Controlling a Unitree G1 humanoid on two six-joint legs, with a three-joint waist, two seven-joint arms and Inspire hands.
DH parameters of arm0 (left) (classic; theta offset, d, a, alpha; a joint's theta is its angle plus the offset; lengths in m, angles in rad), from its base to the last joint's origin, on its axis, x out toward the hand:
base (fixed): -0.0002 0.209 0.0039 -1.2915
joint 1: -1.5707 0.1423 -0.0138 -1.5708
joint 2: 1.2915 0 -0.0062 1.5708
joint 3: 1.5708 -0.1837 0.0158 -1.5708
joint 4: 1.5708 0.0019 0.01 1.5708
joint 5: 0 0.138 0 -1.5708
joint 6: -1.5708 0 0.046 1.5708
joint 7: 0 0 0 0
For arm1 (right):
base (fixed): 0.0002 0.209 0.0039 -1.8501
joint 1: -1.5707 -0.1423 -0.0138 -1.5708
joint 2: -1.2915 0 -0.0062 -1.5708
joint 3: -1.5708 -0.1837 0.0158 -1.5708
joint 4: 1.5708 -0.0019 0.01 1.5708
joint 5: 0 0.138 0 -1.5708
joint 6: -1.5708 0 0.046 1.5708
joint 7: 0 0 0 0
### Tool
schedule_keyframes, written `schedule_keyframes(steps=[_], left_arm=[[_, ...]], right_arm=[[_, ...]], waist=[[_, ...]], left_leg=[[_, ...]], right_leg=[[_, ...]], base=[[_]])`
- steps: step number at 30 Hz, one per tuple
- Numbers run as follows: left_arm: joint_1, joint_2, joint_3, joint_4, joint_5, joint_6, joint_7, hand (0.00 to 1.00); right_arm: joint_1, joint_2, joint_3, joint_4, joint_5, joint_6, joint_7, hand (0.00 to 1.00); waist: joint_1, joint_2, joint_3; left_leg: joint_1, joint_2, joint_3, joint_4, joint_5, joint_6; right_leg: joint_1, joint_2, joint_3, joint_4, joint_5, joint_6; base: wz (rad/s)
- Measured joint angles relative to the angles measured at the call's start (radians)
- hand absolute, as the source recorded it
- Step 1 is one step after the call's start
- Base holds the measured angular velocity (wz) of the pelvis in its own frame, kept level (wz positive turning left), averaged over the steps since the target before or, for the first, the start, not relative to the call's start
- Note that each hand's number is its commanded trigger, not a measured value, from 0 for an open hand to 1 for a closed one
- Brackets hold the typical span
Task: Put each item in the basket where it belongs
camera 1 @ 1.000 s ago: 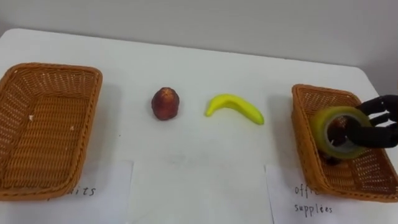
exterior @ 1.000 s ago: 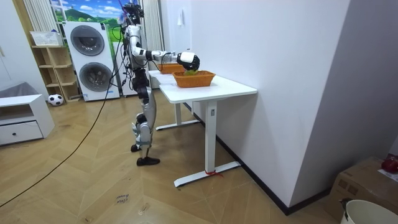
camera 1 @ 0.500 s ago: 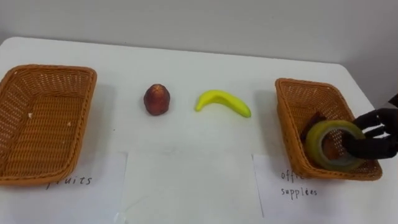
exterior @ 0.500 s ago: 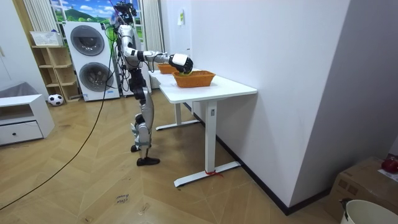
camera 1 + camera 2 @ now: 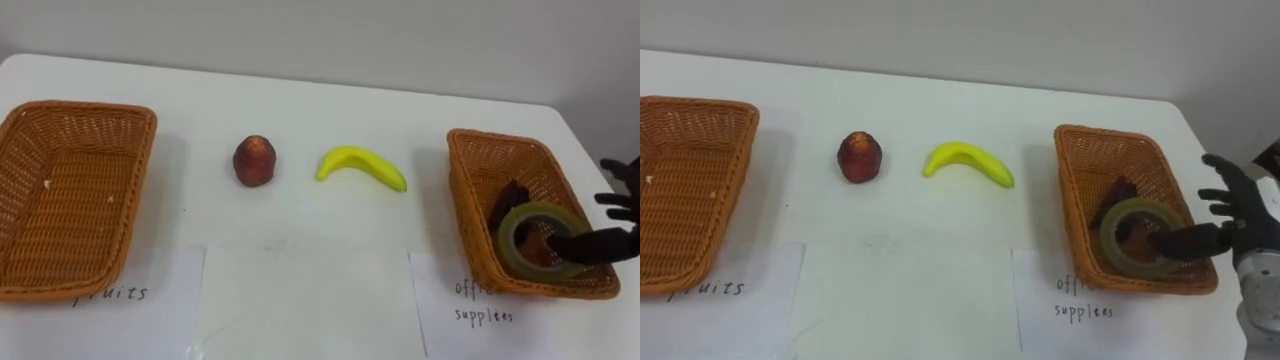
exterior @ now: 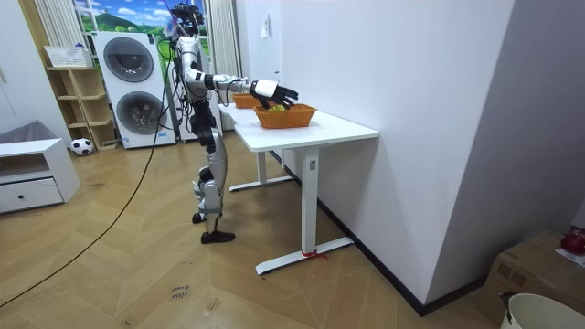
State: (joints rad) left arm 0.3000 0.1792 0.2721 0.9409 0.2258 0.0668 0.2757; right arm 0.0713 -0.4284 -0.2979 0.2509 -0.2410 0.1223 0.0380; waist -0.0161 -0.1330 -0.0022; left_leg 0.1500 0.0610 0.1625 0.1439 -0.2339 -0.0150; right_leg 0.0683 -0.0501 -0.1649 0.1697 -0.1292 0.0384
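Paper labels (image 5: pixel 140 295) lie nearest me on the white surface (image 5: pixel 300 250), one in front of each wicker basket. My right robot hand (image 5: pixel 1245 218) hangs at the near right corner of the right basket (image 5: pixel 466 210), fingers spread straight and gripping nothing. Its thumb reaches over the yellow tape roll (image 5: pixel 512 245), which leans inside that basket against a small dark thing (image 5: pixel 512 196). Farther out, the banana (image 5: pixel 362 167) and the red fruit (image 5: pixel 254 160) lie apart in the middle of the surface, well clear of both baskets, with the left basket (image 5: pixel 70 190) off at the left edge.
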Motion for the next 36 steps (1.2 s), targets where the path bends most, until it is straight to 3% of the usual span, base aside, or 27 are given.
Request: schedule_keyframes(steps=[15,25,31,36], left_arm=[[-0.001,-0.001,0.000,-0.023,-0.002,-0.001,0.000,0.00],[0.006,-0.003,-0.002,-0.012,-0.021,-0.020,0.028,0.00],[0.006,-0.006,-0.002,-0.012,-0.021,-0.024,0.044,0.00],[-0.003,-0.006,-0.002,0.026,-0.020,-0.025,0.044,0.00]], right_arm=[[0.000,0.000,0.000,0.003,-0.011,0.000,-0.016,0.00],[-0.004,0.000,-0.004,-0.195,-0.039,-0.017,-0.071,0.00],[-0.053,0.000,-0.010,-0.276,-0.017,-0.035,-0.092,0.00],[-0.115,0.000,-0.010,-0.277,0.064,-0.035,-0.093,0.00]], waist=[[0.007,0.001,0.0014],[-0.006,0.012,0.0032],[-0.006,0.018,0.0070],[-0.004,0.015,0.0042]], left_leg=[[0.000,0.000,0.001,-0.008,0.000,0.000],[0.000,-0.001,0.002,-0.007,0.000,0.000],[0.000,-0.001,0.001,-0.008,0.000,0.000],[0.000,-0.001,0.001,-0.007,0.000,0.000]], right_leg=[[-0.002,0.001,0.001,0.001,0.000,0.000],[-0.003,0.000,-0.003,0.001,0.000,0.000],[-0.003,0.000,-0.003,0.001,0.000,0.001],[-0.003,0.000,-0.003,0.001,0.000,0.001]], base=[[0.00],[0.00],[0.00],[0.00]])
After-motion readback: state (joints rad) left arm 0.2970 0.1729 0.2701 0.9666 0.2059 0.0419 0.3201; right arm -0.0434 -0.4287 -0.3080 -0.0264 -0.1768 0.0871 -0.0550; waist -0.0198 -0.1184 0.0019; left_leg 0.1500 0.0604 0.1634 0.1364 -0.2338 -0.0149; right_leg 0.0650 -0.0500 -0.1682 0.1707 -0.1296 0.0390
